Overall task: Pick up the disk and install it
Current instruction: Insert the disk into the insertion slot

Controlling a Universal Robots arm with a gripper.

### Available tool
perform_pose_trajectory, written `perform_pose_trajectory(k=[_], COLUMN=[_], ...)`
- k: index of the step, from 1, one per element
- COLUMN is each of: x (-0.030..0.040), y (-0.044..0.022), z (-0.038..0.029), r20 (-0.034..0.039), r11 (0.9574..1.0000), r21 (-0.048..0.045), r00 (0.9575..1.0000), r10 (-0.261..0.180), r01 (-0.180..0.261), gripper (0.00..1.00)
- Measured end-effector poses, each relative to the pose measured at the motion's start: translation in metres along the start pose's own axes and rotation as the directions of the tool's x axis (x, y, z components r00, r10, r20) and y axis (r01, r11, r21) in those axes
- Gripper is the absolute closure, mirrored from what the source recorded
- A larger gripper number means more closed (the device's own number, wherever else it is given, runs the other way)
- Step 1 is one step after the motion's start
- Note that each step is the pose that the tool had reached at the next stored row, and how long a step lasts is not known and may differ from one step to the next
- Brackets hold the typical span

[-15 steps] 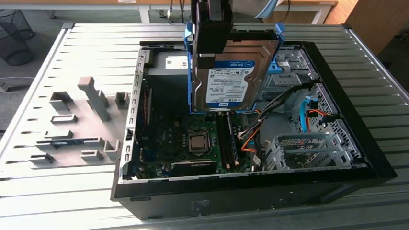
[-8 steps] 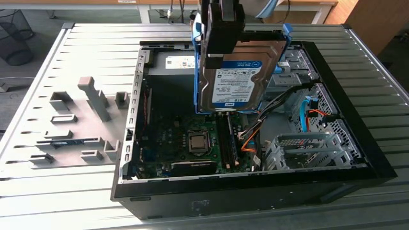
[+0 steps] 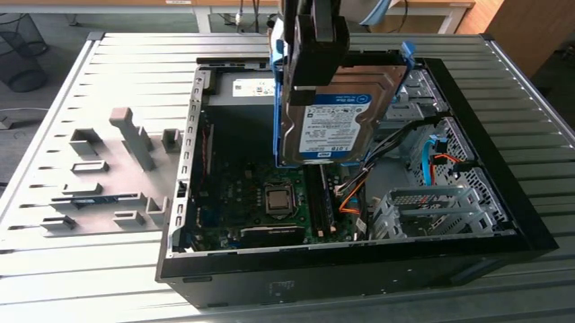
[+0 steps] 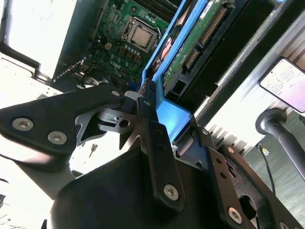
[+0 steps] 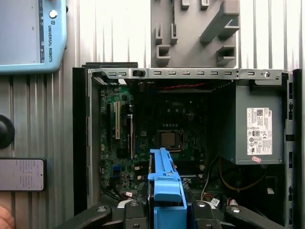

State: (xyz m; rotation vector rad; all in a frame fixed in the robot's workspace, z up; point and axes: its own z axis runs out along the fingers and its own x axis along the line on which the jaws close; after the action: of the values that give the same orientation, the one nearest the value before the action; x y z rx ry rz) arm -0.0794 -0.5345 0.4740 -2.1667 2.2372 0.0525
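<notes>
The disk (image 3: 328, 128) hangs upright above the open computer case (image 3: 503, 168), label facing the exterior camera, its blue frame running along its edges. My gripper (image 3: 310, 81) is shut on the disk's upper end. In the second wrist view the fingers (image 4: 147, 119) clamp the blue frame (image 4: 169, 114), and the drive's green circuit board (image 4: 190, 47) faces sideways. In the first wrist view the blue frame (image 5: 167, 183) sticks out from the gripper (image 5: 167, 212) over the CPU socket (image 5: 170, 139).
Inside the case are a motherboard (image 3: 260, 195), a metal drive cage (image 3: 431, 208), cables (image 3: 355, 192) and a grey box with a white sticker (image 5: 257, 129). A grey fixture plate (image 3: 117, 168) lies at the exterior view's left. A pendant (image 5: 28, 33) and a phone (image 5: 21, 174) lie beside the case.
</notes>
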Motion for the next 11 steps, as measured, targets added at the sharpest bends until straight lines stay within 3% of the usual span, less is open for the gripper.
perform_pose_trajectory(k=[5, 11], x=[0.0032, 0.0028], y=[-0.0012, -0.017], z=[0.0, 0.0002], r20=[-0.0002, -0.0004], r11=[1.0, 1.0], r21=[0.0, -0.0022], r00=[1.0, 1.0], r10=[0.0, 0.0], r01=[0.0, 0.0], gripper=[0.63, 0.63])
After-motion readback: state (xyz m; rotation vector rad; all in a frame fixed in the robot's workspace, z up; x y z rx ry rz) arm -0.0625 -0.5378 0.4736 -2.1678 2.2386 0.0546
